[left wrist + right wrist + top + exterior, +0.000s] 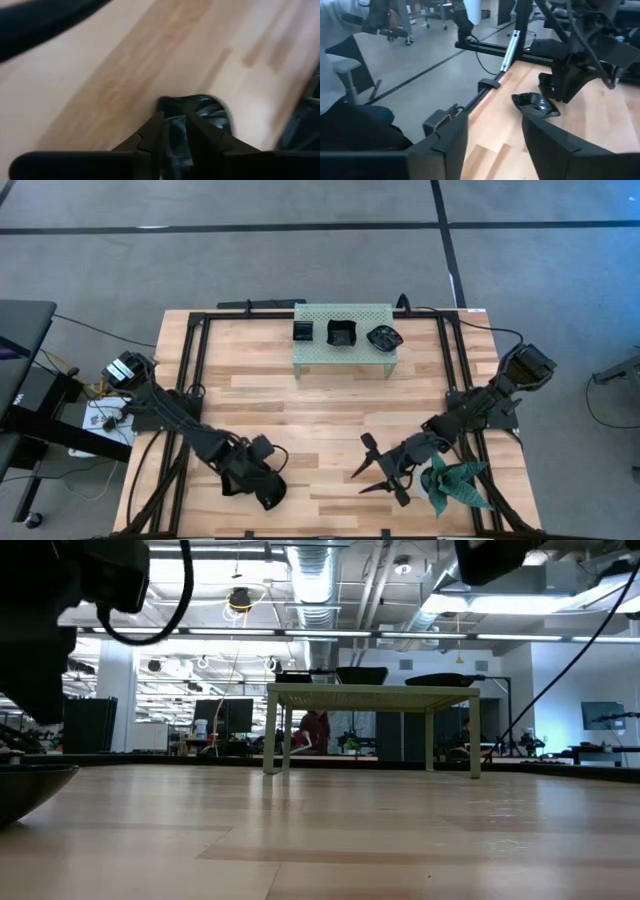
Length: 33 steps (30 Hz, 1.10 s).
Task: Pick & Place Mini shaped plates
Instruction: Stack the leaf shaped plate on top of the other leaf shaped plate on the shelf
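Two mini shaped plates [535, 105], glossy black, lie flat on the wooden table near its near left corner. My left gripper [175, 117] points steeply down over one of them, fingers apart, and the plate's rim [200, 107] shows in and beyond the gap. In the high view my left gripper [268, 492] partly hides this plate. Three more black plates [342, 333] rest on the pale green perforated stand [345, 358] at the table's far middle. My right gripper [360, 480] hovers near the table's near middle, open and holding nothing, pointing toward the left arm. My left gripper's fingers [197, 137] are over the near part of the plate's rim, coming from above at a slant. I cannot tell whether they touch the plate. The plate lies flat on the table.
A green spiky plant [455, 485] stands at the near right corner, close beside my right arm. A black frame [190, 370] runs along the table's edges. Bare wood lies between the stand and both grippers. The room beyond holds desks and chairs.
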Tool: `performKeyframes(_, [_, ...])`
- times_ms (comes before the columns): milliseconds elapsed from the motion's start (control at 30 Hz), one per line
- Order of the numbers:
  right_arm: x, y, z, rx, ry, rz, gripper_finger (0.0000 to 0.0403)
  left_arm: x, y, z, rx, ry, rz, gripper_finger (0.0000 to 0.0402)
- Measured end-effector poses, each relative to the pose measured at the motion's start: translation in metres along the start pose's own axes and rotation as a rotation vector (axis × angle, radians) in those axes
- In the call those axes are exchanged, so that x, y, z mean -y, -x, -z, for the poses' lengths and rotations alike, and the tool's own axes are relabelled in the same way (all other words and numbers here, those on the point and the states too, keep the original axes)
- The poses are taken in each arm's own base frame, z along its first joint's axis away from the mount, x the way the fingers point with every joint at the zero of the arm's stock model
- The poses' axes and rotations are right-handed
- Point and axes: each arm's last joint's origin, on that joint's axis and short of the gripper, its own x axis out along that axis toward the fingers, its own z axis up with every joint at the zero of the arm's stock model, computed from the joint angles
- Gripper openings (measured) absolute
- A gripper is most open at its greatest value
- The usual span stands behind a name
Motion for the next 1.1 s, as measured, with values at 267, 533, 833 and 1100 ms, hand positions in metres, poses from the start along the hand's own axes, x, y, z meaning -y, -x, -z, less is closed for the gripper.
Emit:
performKeyframes(267, [0.023,-0.001,0.002,-0.028,-0.013,0.075,0.0207,-0.007,-0.001,-0.002,-0.117,0.014,-0.035,0.0082])
performKeyframes(533, [0.03,-0.001,0.007,-0.073,-0.019,0.1,0.0199,-0.017,-0.009,0.005,-0.123,0.034,-0.052,0.0082])
performKeyframes(833, [0.03,-0.001,0.007,-0.076,-0.019,0.1,0.0186,-0.025,-0.017,0.01,-0.11,0.043,-0.013,0.0082])
performKeyframes(1100, [0.03,-0.001,0.009,-0.095,-0.018,0.1,0.0181,-0.028,-0.02,0.012,-0.104,0.066,0.007,0.0082])
